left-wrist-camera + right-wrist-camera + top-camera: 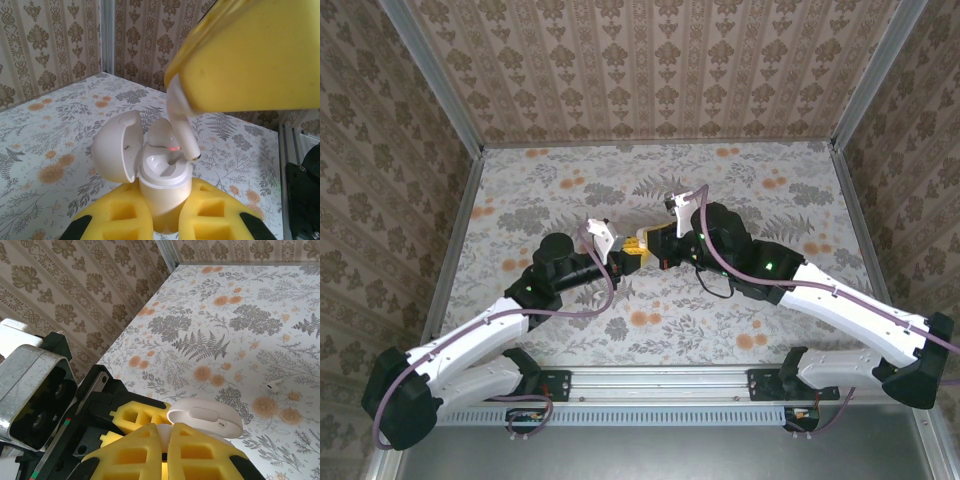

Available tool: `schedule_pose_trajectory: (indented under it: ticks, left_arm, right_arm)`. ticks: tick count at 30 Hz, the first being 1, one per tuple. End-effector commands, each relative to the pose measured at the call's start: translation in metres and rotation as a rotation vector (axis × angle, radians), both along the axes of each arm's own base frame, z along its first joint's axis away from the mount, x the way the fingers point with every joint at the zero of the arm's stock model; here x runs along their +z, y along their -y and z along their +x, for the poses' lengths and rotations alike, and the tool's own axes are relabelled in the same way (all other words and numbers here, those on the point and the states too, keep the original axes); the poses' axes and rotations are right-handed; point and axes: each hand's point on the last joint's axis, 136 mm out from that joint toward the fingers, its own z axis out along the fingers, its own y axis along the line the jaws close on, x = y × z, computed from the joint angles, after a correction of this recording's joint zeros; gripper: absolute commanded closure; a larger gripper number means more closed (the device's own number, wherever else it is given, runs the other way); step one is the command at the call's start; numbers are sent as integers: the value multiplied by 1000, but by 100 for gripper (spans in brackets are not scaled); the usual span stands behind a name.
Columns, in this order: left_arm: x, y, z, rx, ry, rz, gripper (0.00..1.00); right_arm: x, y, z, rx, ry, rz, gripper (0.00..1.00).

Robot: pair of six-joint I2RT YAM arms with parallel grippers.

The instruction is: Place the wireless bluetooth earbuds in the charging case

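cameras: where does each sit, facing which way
top external: high behind the robot, looking down on table, left tool, right tool
left wrist: behind left tool, facing the charging case it grips, held earbud above
right wrist: behind right tool, facing the table and a loose earbud
shared: both wrists see the charging case

Your left arm [470, 345] and right arm [850, 300] are white with black joints; behind the jaws loop mauve cables [611, 283]; fingers [125, 215] are yellow, waffle-cut.

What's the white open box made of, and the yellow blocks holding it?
The open white rounded charging case looks like smooth hard plastic with a soft shine. The yellow pads gripping it look like matte foam or soft rubber, with square hollows.
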Motion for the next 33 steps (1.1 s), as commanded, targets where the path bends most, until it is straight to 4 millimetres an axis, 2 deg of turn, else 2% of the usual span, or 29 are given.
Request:
schedule_pose_trajectory:
  ticks: [1, 15, 25, 33]
  left_arm:
    - [24, 3, -2, -16, 46, -45, 100]
    - [30, 1, -4, -8, 35, -74, 100]
    - [35, -1, -4, -1, 35, -89, 100]
    - [37, -2, -3, 8, 33, -96, 100]
  right_arm:
    - [13, -2, 2, -1, 48, 14, 92]
    - [0, -2, 9, -18, 65, -17, 92]
    - [-16, 1, 8, -22, 62, -48, 92]
    - [-20, 7, 5, -22, 78, -46, 92]
